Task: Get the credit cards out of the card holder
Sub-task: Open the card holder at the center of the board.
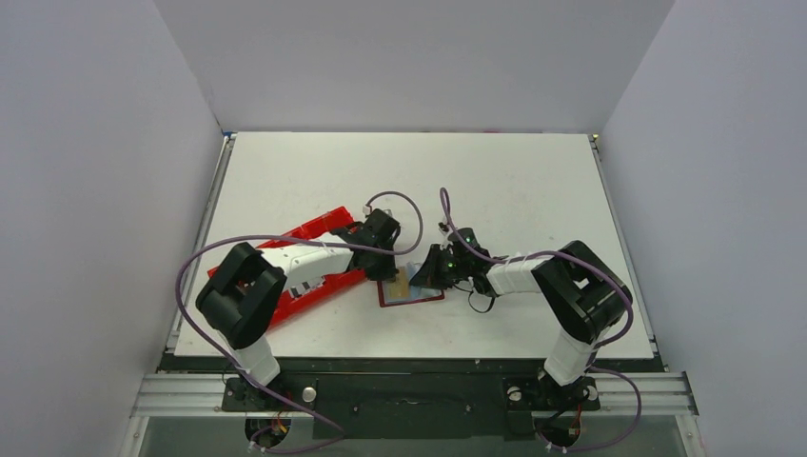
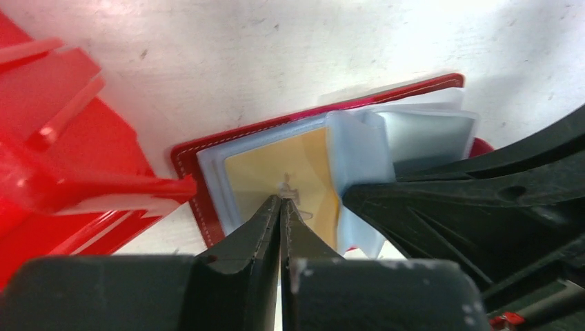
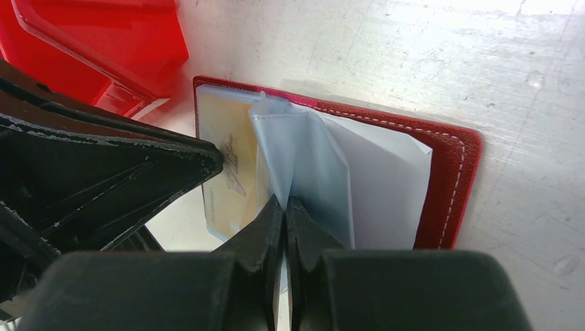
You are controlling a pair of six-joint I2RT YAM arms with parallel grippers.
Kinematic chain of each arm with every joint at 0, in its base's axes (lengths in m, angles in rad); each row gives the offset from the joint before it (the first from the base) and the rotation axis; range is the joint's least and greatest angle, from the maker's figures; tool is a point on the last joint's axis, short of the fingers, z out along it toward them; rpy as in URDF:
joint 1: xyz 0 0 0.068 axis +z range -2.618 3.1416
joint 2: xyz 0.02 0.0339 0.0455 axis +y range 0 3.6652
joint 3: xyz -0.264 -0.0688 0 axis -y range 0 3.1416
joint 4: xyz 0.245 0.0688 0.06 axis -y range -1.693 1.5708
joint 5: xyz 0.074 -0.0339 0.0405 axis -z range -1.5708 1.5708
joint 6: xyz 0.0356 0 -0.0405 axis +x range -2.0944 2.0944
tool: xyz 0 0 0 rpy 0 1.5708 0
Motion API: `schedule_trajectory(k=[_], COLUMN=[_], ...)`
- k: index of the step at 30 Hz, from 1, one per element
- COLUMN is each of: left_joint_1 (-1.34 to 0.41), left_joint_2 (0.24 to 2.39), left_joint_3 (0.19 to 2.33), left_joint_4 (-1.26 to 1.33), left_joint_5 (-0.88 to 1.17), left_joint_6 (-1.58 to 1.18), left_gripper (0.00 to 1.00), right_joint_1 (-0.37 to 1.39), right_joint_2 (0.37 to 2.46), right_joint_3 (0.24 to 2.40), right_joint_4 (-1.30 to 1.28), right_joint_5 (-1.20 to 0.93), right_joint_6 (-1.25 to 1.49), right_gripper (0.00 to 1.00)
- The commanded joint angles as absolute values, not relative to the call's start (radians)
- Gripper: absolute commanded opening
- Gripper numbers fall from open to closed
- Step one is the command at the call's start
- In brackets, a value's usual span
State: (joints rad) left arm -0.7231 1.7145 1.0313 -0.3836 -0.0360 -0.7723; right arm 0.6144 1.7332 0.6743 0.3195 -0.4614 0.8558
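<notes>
Gold-tan plastic of a credit card (image 2: 276, 165) shows in the open card holder (image 2: 200, 189), which lies flat on the white table (image 1: 514, 181) at the centre of the top view, just right of the red plastic tray (image 1: 314, 238). The card sits on the holder's left page, seemingly under a clear sleeve.

The left gripper (image 2: 281, 207) comes in from the bottom of its wrist view with both fingers pressed together. The tips rest at the card's near edge. Whether they have nipped the card or only touch it, I cannot tell.

The right gripper (image 3: 284, 207) is also closed, pinched on a grey-blue pocket leaf (image 3: 303, 158). That leaf stands up off the spine at the middle of the right wrist view, baring the page with the card. The two grippers sit close together over the holder.

By my reading, the step in hand is getting hold of a card to draw it out, and none lies free on the table yet. The next move likely calls for a firm pinch on the card's exposed edge. A slide along the pocket's opening would follow, with the right gripper holding the leaf back and the holder down. Otherwise the whole holder may drag along with the card.
</notes>
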Motion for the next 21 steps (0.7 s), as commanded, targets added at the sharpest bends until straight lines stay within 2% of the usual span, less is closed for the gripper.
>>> schedule_trajectory(k=[1, 9, 12, 19, 21], left_joint_1=[-0.739, -0.761, -0.765, -0.767, -0.768], left_joint_2=[1.749, 1.791, 1.796, 1.794, 1.795], left_joint_3=[1.083, 1.098, 1.097, 1.090, 1.087], left_joint_4=[-0.311, -0.298, -0.296, -0.289, -0.285], left_joint_5=[-0.017, -0.013, -0.014, -0.018, -0.017], left_joint_6=[-0.759, -0.763, -0.769, -0.782, -0.784], left_gripper=[0.00, 0.00, 0.00, 0.00, 0.00], right_joint_1=[0.600, 0.598, 0.598, 0.601, 0.608], right_joint_2=[1.730, 1.726, 1.695, 1.584, 1.552], right_joint_3=[0.657, 0.665, 0.689, 0.751, 0.775], right_joint_4=[0.366, 0.386, 0.338, 0.133, 0.043], right_joint_5=[-0.494, -0.515, -0.505, -0.400, -0.337], right_joint_6=[0.857, 0.886, 0.883, 0.821, 0.790], right_gripper=[0.00, 0.00, 0.07, 0.34, 0.36])
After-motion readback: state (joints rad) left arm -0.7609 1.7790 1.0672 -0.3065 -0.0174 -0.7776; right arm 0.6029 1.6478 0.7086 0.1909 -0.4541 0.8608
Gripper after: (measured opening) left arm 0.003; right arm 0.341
